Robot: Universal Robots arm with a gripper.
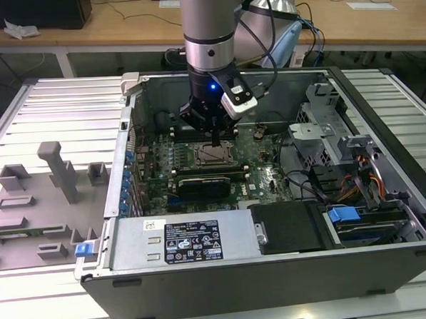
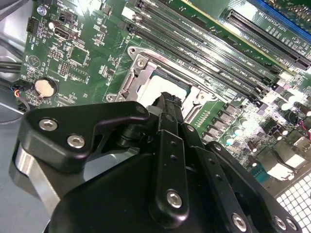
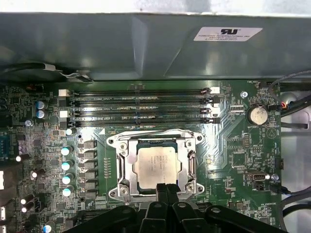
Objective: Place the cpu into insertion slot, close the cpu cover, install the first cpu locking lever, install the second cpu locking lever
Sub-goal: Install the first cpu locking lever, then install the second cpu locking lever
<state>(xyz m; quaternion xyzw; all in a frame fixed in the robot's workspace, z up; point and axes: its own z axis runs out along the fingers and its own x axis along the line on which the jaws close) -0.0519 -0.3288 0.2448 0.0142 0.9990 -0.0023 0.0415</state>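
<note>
The cpu point(image 3: 155, 165) lies flat in the insertion slot point(image 3: 114, 142) of the green motherboard, its pale metal top showing through the window of the cpu cover point(image 3: 187, 160). The silver cover frame lies down flat around the chip. My gripper point(image 3: 167, 188) is shut, its two black fingers pressed together with nothing visible between them, the tips at the socket's edge just beside the chip. In the second wrist view the gripper point(image 2: 168, 103) hides part of the cpu point(image 2: 156, 88). The exterior view has the gripper point(image 1: 217, 139) pointing straight down over the cpu point(image 1: 214, 156) inside the open computer case.
Long black memory slots point(image 3: 141, 104) run beside the socket, with the grey case wall point(image 3: 146, 43) behind them. A row of capacitors point(image 3: 65, 165) and a coin battery point(image 3: 256, 115) flank it. A power supply box point(image 1: 181, 240), a drive cage point(image 1: 325, 125) and cables point(image 1: 314, 186) crowd the case.
</note>
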